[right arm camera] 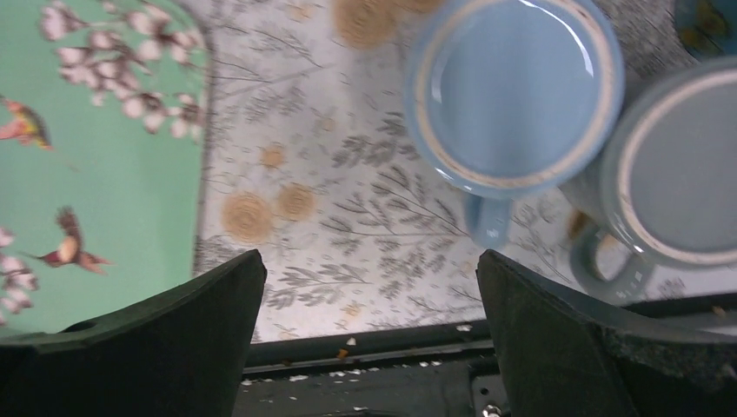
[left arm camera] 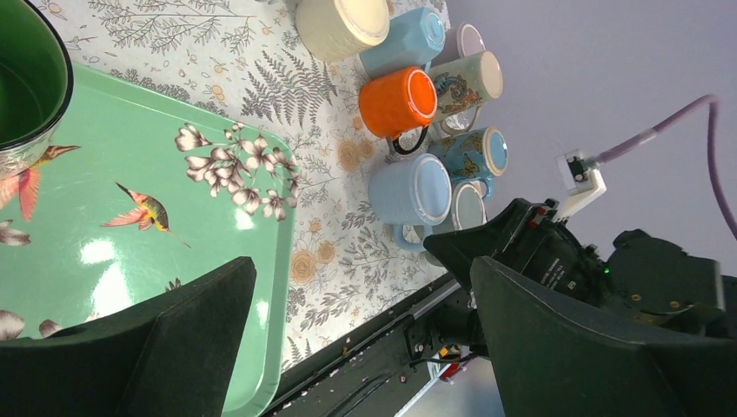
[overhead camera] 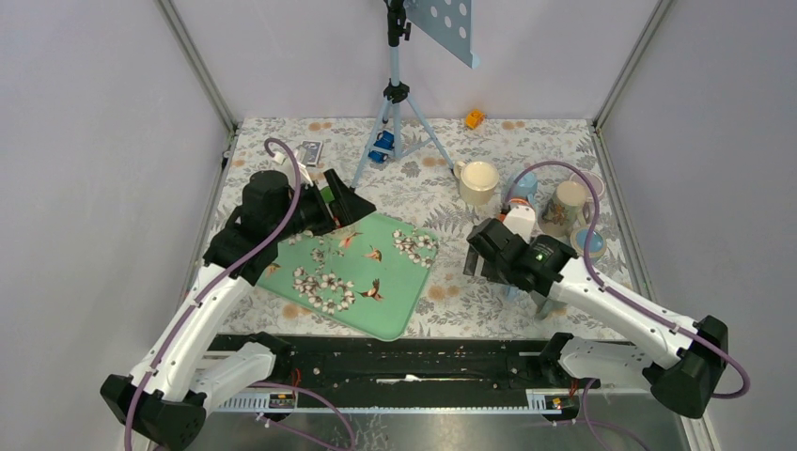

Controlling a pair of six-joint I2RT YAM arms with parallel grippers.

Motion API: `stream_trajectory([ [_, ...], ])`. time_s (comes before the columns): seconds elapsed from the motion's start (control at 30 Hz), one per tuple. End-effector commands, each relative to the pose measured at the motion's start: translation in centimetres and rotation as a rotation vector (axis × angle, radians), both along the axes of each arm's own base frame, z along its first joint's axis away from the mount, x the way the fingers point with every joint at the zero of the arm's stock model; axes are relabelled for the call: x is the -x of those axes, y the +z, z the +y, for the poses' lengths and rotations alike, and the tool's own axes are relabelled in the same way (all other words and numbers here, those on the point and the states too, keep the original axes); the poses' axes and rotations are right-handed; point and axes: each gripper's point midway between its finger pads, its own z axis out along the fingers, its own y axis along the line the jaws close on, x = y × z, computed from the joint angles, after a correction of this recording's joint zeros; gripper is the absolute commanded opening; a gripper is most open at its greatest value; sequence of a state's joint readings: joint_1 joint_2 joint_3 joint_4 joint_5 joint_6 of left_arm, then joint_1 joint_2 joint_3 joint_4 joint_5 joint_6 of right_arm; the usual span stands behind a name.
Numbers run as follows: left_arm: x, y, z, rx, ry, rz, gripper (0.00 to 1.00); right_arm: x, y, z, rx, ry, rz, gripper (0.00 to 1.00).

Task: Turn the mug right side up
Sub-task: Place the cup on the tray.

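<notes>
Pale-blue mug (right arm camera: 513, 87) stands mouth-down on the tablecloth (right arm camera: 348, 191), near green tray (right arm camera: 87, 174).

1. The green mug (left arm camera: 30, 82) is cut off by the left wrist view's left and top edges.
2. The grey-blue mug (right arm camera: 678, 174) runs past the right wrist view's right edge.
3. From above, the right arm (overhead camera: 606, 293) hides the light blue mug (right arm camera: 513, 87).

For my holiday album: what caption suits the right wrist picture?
Open right gripper hovering over a light blue mug and a grey-blue mug, green bird-print tray to one side.
</notes>
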State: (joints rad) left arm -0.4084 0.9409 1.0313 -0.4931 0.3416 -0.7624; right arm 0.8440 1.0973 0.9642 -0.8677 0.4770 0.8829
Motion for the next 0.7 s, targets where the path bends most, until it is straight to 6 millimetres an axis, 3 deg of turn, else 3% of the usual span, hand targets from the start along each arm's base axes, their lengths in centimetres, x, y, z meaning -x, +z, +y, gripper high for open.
stream_trajectory([
  [0.0, -0.7, 1.4, -0.4, 0.024, -0.019, -0.069, 0.99, 1.9, -1.1, -4.1, 0.088, -0.152, 0.03, 1.0],
  [0.27, -0.8, 0.8, -0.7, 0.021, -0.026, -0.05, 0.99, 2.7, -3.8, -5.2, 0.065, -0.217, 0.025, 1.0],
  [0.43, -0.8, 0.5, -0.7, 0.017, -0.032, -0.041, 0.99, 2.0, -5.7, -5.9, 0.091, -0.268, -0.018, 0.99],
  [0.67, -0.5, 0.3, -0.7, 0.01, -0.042, -0.031, 0.99, -0.6, -8.1, -5.6, 0.051, -0.261, -0.067, 0.81],
])
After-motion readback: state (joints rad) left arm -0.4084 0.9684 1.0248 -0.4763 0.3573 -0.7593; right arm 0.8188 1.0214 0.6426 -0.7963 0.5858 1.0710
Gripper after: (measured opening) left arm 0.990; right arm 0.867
